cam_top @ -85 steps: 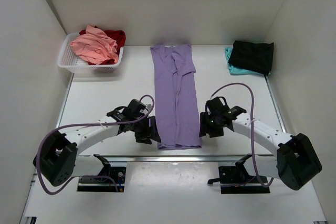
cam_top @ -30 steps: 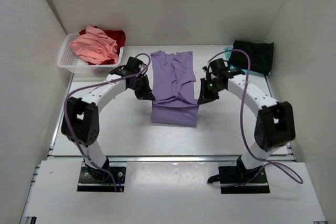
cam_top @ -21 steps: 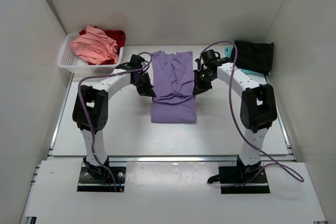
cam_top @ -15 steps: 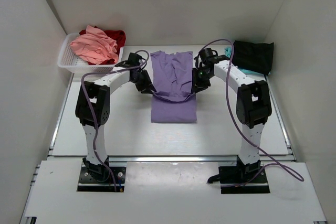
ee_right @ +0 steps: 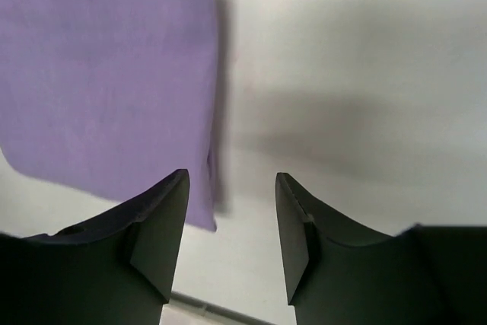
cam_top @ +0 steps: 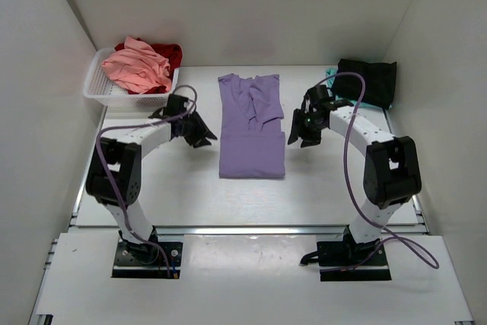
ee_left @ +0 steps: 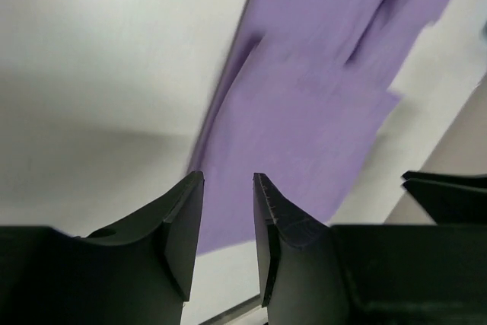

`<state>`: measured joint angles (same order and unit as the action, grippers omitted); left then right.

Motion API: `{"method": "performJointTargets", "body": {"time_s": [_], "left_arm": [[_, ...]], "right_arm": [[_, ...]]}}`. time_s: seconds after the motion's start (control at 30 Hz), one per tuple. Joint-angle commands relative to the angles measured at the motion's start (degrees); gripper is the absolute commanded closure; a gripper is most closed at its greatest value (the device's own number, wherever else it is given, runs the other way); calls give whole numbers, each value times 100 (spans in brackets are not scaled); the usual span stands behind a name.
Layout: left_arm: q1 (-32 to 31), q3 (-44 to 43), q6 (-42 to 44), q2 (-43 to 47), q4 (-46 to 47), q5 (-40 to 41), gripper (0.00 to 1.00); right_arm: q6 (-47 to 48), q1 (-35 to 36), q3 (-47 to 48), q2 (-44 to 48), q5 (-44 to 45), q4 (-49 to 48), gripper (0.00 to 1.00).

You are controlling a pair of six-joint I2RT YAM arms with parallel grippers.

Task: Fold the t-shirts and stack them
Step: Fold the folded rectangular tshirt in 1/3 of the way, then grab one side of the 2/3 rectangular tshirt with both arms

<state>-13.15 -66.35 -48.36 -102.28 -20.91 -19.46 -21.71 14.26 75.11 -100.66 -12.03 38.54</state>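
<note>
1. Purple shirt (cam_top: 251,131): folded over, flat on the middle of the table (cam_top: 152,180), between both claws.
2. Left claw (cam_top: 202,136): just left of shirt, not touching; fingers slightly apart, empty.
3. Right claw (cam_top: 297,135): just right of shirt; fingers parted wider, empty.

top external: high behind the arm bases, facing down over the whole desk (cam_top: 167,180) | left wrist: close, looking past the left tool (ee_left: 228,180) at the lavender t-shirt (ee_left: 304,112) | right wrist: close, past the right tool (ee_right: 231,176), same shirt's edge | shared: that shirt, all three views
</note>
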Motion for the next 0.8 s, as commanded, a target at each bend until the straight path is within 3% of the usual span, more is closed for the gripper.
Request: {"method": "performJointTargets", "body": {"time_s": [0.0, 0.17, 0.37, 0.77], "left_arm": [[-389, 1033, -24, 796, 217, 118, 56], [-1004, 1563, -34, 1192, 307, 707, 47], [-1322, 1792, -226, 1281, 649, 1032, 46], [-1727, 1915, -279, 1254, 429, 1366, 44]], "right_arm": [[-341, 331, -706, 546, -282, -584, 53], [-702, 849, -1471, 811, -308, -725, 48], [-1238, 1184, -2035, 961, -397, -1121, 42], [-1485, 1272, -2343, 829, -335, -1420, 50]]}}
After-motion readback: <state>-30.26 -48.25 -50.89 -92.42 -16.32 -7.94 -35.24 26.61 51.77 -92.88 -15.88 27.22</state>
